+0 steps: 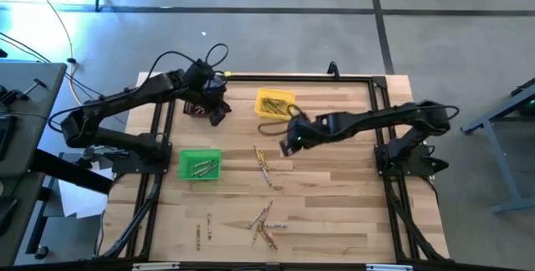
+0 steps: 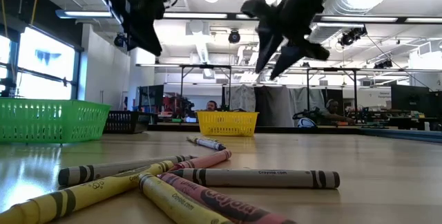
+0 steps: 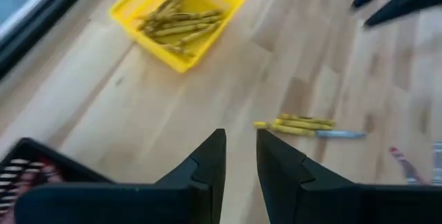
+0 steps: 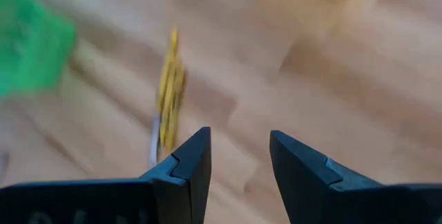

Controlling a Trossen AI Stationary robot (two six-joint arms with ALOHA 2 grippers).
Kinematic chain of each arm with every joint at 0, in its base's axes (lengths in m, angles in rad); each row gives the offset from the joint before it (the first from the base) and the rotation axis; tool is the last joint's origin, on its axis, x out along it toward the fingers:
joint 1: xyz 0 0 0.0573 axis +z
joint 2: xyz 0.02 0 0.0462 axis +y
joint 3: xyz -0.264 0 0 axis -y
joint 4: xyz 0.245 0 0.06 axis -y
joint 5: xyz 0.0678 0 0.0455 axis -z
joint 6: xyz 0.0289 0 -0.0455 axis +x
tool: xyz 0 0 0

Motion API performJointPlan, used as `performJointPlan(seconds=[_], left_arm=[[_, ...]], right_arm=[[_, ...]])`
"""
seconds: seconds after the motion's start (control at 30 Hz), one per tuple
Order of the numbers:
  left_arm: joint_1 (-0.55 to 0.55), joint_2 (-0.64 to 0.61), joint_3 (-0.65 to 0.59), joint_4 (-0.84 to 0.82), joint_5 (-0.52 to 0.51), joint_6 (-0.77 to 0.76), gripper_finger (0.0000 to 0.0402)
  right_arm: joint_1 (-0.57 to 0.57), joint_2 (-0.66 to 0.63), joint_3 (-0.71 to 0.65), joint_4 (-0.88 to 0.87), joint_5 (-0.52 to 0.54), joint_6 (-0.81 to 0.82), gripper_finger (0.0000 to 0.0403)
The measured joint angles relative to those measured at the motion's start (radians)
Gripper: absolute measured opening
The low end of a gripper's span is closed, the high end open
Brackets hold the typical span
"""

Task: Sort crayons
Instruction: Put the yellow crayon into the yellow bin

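**Three bins, loose crayons, both grippers empty**

We count three bins on the table (image 1: 334, 212): a black bin (image 1: 197, 109) at the far left, a yellow bin (image 1: 274, 104) at the far middle, and a green bin (image 1: 200, 165) nearer on the left.

The yellow bin holds a heap of yellow-gold crayons (image 3: 181, 23), too tangled for us to count. The green bin holds a few greyish crayons (image 1: 201, 168); we make out about three. The black bin shows something red inside, blurred.

Loose crayons lie in three places on the bare wood: a short line of about four (image 1: 262, 165) in the middle of the table, a crossed cluster of about five (image 1: 265, 223) near the front edge, and two (image 1: 203, 231) lying apart at the front left.

In the low view we see the cluster close up, and the grey crayon (image 2: 257, 178) carries a small printed brand that looks like "Crayola". A pink one (image 2: 231, 207) beside it bears larger writing we cannot read with certainty.

The left gripper (image 3: 240, 165) hangs above the black bin's edge, jaws slightly parted with nothing between them. The right gripper (image 4: 239, 165) hovers to the right of the middle line of crayons, jaws apart and empty.
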Motion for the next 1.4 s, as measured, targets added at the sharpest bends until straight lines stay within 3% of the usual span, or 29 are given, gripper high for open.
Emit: performJointPlan(seconds=[0.17,0.33,0.43,0.67,0.87,1.13,1.4], left_arm=[[-0.091,-0.026,0.0,-0.004,0.0,-0.079,0.0067],[-0.199,-0.029,0.0,-0.006,-0.001,-0.161,0.0066],[-0.265,-0.029,0.0,-0.004,-0.002,-0.223,0.0066],[-0.403,-0.072,-0.001,-0.006,0.058,-0.351,0.0066],[-0.518,-0.187,-0.001,-0.009,0.057,-0.424,0.0066],[-0.582,-0.334,-0.001,-0.009,-0.089,-0.458,0.0066],[-0.582,-0.428,-0.001,-0.01,-0.093,-0.451,0.0066]], right_arm=[[0.049,0.085,0.0,0.003,-0.159,-0.023,0.0134],[0.083,0.145,0.0,0.071,-0.176,-0.147,0.0134],[0.092,0.184,0.0,0.141,-0.149,-0.21,0.0134],[0.095,0.266,0.0,0.187,-0.099,0.025,0.0134],[0.122,0.303,0.013,0.237,-0.091,0.041,0.0134],[0.125,0.307,0.127,0.199,0.049,0.029,0.0134],[0.068,0.436,0.35,-0.004,0.055,-0.018,0.0133]])
